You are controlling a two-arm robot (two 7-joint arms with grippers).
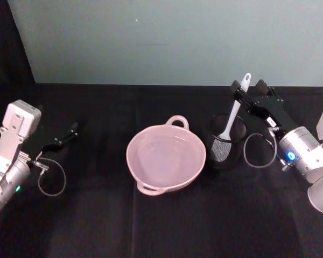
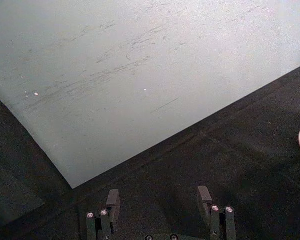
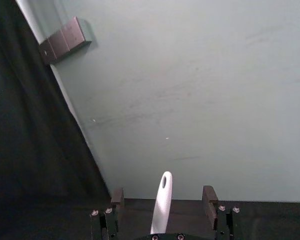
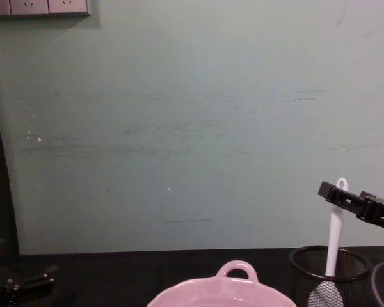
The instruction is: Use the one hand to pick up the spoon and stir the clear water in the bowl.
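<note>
The pale pink bowl (image 1: 167, 158) sits mid-table, its loop handle toward the wall; the chest view shows its rim (image 4: 225, 288). Right of it stands a black mesh cup (image 1: 226, 144) holding the white spoon (image 1: 234, 115) blade down, handle leaning up and back. My right gripper (image 1: 248, 86) is open at the handle's top, one finger on each side. In the right wrist view the handle (image 3: 162, 205) rises between the spread fingers (image 3: 208, 196) without touching either. In the chest view the gripper (image 4: 352, 199) straddles the spoon (image 4: 336, 233). My left gripper (image 1: 70, 131) rests open at the far left.
A black cloth covers the table (image 1: 161, 226) up to a pale green wall (image 1: 172, 37). Cable loops hang from both wrists, one (image 1: 257, 150) close beside the mesh cup. There is open cloth in front of the bowl and between it and the left arm.
</note>
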